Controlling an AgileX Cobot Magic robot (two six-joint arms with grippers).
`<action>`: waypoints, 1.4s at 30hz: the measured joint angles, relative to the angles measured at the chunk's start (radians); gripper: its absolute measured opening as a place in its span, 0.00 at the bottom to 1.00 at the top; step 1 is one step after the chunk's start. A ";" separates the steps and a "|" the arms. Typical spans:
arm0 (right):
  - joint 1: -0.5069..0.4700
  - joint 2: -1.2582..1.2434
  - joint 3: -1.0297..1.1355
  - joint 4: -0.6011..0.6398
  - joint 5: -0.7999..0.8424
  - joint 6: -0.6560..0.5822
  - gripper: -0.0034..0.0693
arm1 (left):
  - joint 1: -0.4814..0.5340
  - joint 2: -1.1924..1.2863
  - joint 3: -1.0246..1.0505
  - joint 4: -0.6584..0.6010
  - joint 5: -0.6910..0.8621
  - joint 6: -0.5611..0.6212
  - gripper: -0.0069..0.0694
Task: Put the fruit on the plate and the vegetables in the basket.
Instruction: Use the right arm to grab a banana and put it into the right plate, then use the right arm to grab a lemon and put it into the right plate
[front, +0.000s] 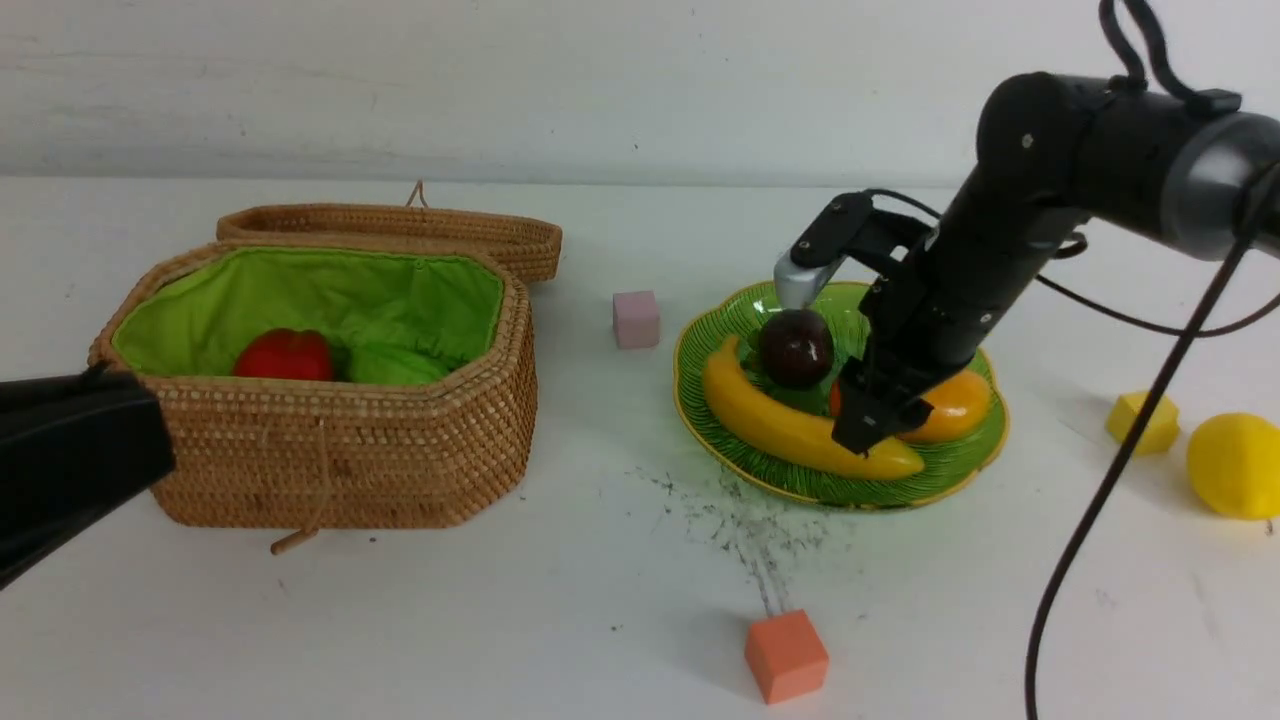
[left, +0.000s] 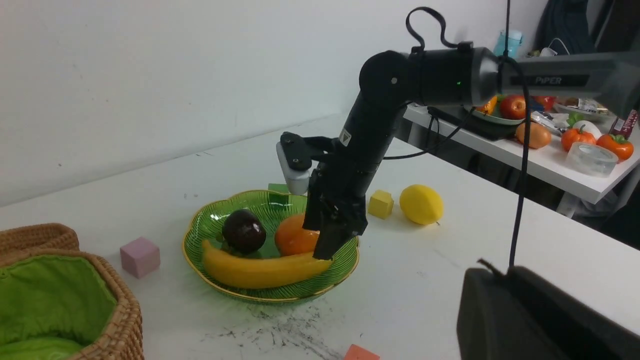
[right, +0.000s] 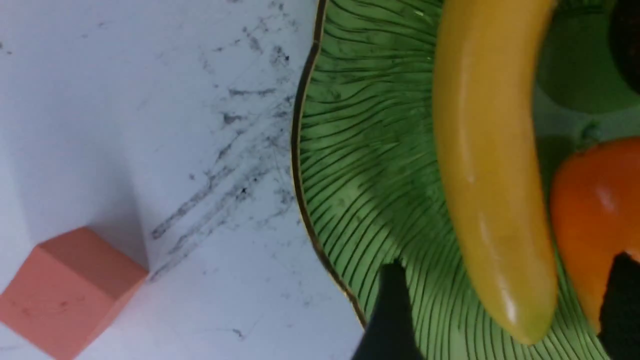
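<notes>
Basket (front: 350, 460) on the counter's (front: 600, 600) left side has the red pepper (front: 285, 355) and green gourd (front: 395, 365) inside (no carrot shows). On the plate (front: 722, 322) lie banana (front: 780, 420), mango (front: 955, 400) and mangosteen (front: 795, 348). The right claw (front: 868, 430) hangs spread wide over the banana's end, holding nothing. The lemon (front: 1237, 465) sits on the counter off to its right, nearest the right arm (front: 1050, 200). The left claw (left: 500, 300) is closed tight.

Right gripper (front: 866, 432) tilted downward, jaws apart (left gripper (left: 492, 280) closed, high).
</notes>
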 joint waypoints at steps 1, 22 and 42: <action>0.000 -0.023 0.000 -0.013 0.008 0.023 0.76 | 0.000 0.000 0.000 0.000 -0.001 0.000 0.13; -0.501 -0.267 0.210 -0.089 0.054 0.707 0.34 | 0.000 0.000 0.000 -0.053 0.025 0.020 0.14; -0.556 0.027 0.240 -0.072 -0.301 0.816 0.93 | 0.000 0.003 0.000 -0.076 0.013 0.068 0.14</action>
